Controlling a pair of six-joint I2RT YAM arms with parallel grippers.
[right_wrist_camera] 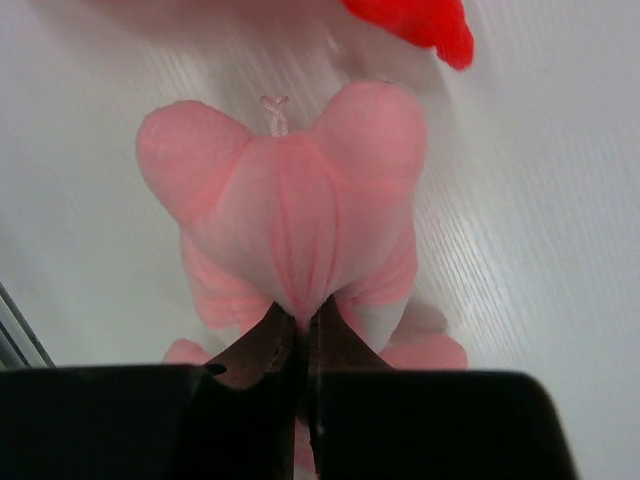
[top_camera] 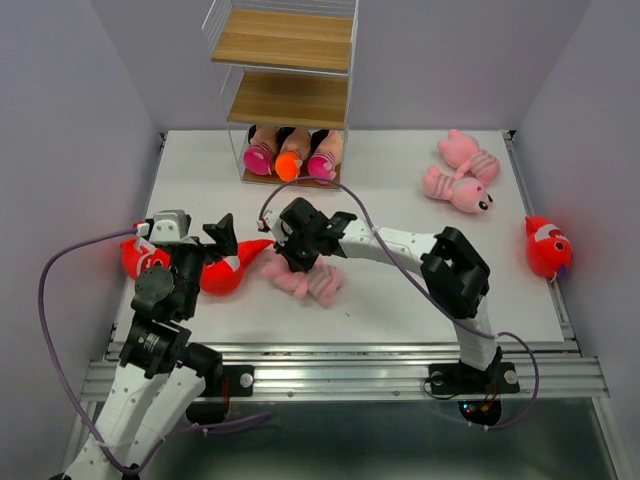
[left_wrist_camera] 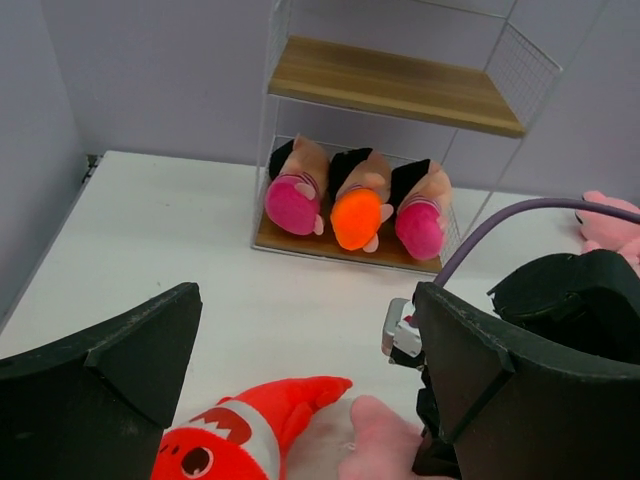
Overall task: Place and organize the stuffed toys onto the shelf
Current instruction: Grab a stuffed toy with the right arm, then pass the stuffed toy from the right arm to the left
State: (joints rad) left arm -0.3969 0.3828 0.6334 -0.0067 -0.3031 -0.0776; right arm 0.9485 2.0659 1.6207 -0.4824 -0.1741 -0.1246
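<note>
The shelf (top_camera: pixel 288 60) stands at the back of the table, with three dolls (top_camera: pixel 290 155) lying on its bottom board. My right gripper (top_camera: pixel 300 258) is shut on a pink striped animal (top_camera: pixel 312 283) lying mid-table; in the right wrist view the fingertips (right_wrist_camera: pixel 285 330) pinch a fold of the pink plush (right_wrist_camera: pixel 290 200). My left gripper (top_camera: pixel 213 248) hangs open over a red shark (top_camera: pixel 228 272). In the left wrist view the shark (left_wrist_camera: pixel 240 440) and the pink animal (left_wrist_camera: pixel 375 445) lie below the wide-apart jaws, and the dolls (left_wrist_camera: pixel 360 210) sit ahead in the shelf (left_wrist_camera: pixel 390 85).
Two more pink animals (top_camera: pixel 460 175) lie at the back right. A red shark (top_camera: pixel 547 247) sits by the right wall. More red plush (top_camera: pixel 135 258) shows behind the left arm at the table's left edge. The shelf's upper two boards (top_camera: pixel 290 98) hold nothing.
</note>
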